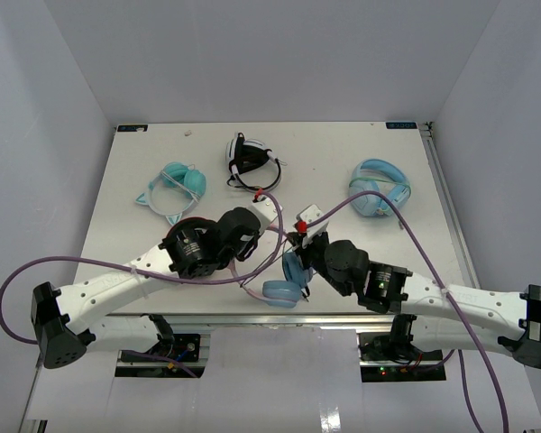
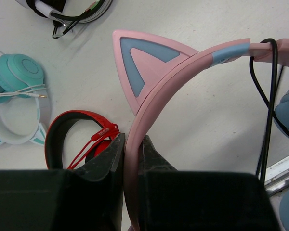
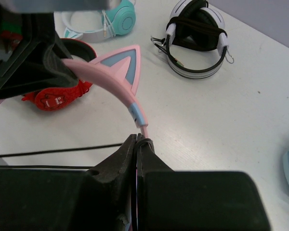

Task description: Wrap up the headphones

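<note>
The headphones have a pink cat-eared headband (image 2: 149,91), light blue ear cups (image 1: 282,291) and a thin black cable (image 2: 269,101). They are held up between my two grippers near the table's front middle. My left gripper (image 2: 132,143) is shut on the pink headband below the cat ear. My right gripper (image 3: 138,139) is shut on the black cable (image 3: 53,150), right where it loops over the thin end of the headband (image 3: 111,77). In the top view the left gripper (image 1: 257,221) and the right gripper (image 1: 304,236) are close together, with the ear cups hanging toward the front edge.
A red pair (image 2: 62,139) lies under my left arm. A teal pair with a white band (image 1: 176,188) is at the back left, a white-and-black pair (image 1: 250,158) at the back middle, and an all-light-blue pair (image 1: 379,188) at the back right. The table's front edge (image 2: 284,168) is close.
</note>
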Controlling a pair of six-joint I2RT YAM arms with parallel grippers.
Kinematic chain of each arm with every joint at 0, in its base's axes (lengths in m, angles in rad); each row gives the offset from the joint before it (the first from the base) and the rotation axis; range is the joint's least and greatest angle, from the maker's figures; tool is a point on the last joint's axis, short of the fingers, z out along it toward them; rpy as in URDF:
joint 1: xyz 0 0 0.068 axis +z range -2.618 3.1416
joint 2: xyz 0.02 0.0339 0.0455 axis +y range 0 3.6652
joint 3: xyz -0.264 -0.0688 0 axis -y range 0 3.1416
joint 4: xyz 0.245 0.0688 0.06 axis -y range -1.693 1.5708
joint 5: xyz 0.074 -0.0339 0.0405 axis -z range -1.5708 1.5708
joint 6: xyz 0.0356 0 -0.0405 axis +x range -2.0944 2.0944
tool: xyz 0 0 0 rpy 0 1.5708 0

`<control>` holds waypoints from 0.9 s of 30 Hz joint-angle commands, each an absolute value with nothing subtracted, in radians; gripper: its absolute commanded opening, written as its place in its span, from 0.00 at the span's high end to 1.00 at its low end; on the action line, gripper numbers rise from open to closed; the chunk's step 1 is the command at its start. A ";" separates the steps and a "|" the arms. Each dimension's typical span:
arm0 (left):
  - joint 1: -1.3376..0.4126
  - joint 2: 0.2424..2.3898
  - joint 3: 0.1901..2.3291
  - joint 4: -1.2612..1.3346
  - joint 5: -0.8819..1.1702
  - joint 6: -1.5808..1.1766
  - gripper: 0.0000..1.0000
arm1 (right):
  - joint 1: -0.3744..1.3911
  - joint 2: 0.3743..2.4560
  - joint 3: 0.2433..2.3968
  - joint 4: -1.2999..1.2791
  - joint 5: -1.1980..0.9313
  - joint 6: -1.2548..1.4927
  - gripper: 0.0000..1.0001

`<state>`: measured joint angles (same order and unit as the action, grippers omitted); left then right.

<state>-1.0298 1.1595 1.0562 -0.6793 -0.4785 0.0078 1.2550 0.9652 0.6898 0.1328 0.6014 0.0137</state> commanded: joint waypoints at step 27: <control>-1.034 1.281 1.268 -0.846 -0.662 -0.416 1.00 | 1.209 1.022 0.868 0.147 0.190 0.118 0.92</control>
